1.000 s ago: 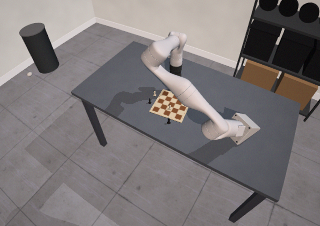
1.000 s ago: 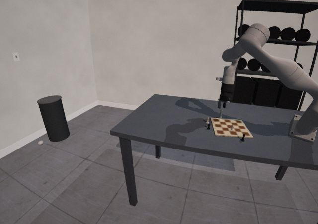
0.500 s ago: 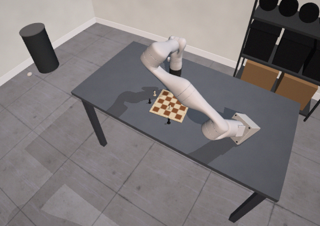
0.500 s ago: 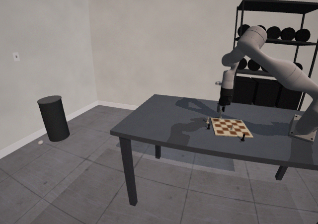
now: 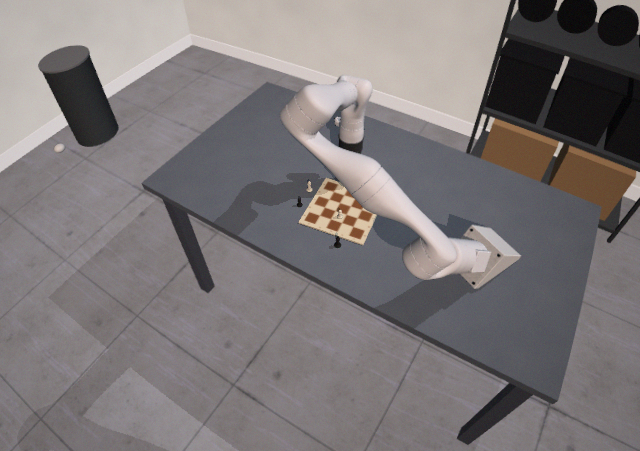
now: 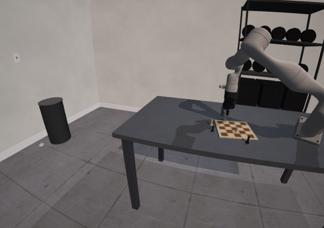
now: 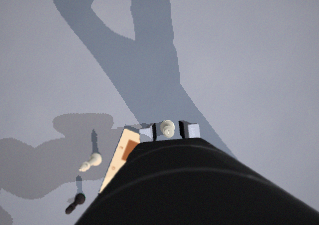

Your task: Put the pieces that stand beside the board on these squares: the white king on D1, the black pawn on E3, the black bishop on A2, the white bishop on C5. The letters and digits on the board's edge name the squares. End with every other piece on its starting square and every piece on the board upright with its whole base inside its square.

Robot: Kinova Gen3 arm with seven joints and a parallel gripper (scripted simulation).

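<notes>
The board (image 5: 321, 213) (image 6: 225, 135) (image 7: 116, 162) lies on the table; the arm hides part of it. My gripper (image 6: 225, 112) (image 7: 167, 128) is open, pointing down just beyond its far edge. A white piece (image 6: 224, 118) (image 7: 168, 128) stands there, its top between the parted fingers in the wrist view. Another white piece (image 5: 309, 185) (image 6: 211, 122) (image 7: 92, 161) stands left of the board. I cannot tell which is king or bishop. A small black piece (image 5: 299, 201) (image 6: 212, 128) (image 7: 76, 203), apparently the pawn, stands near it. A taller black piece (image 5: 337, 240) (image 6: 247, 139) stands at the near edge.
A small white piece (image 5: 339, 214) (image 6: 236, 129) stands on the board. The arm (image 5: 369, 180) (image 6: 283, 69) reaches over the board from its base (image 5: 491, 255) on the right. A shelf rack (image 5: 573, 56) stands behind the table (image 5: 413, 291) (image 6: 157, 126).
</notes>
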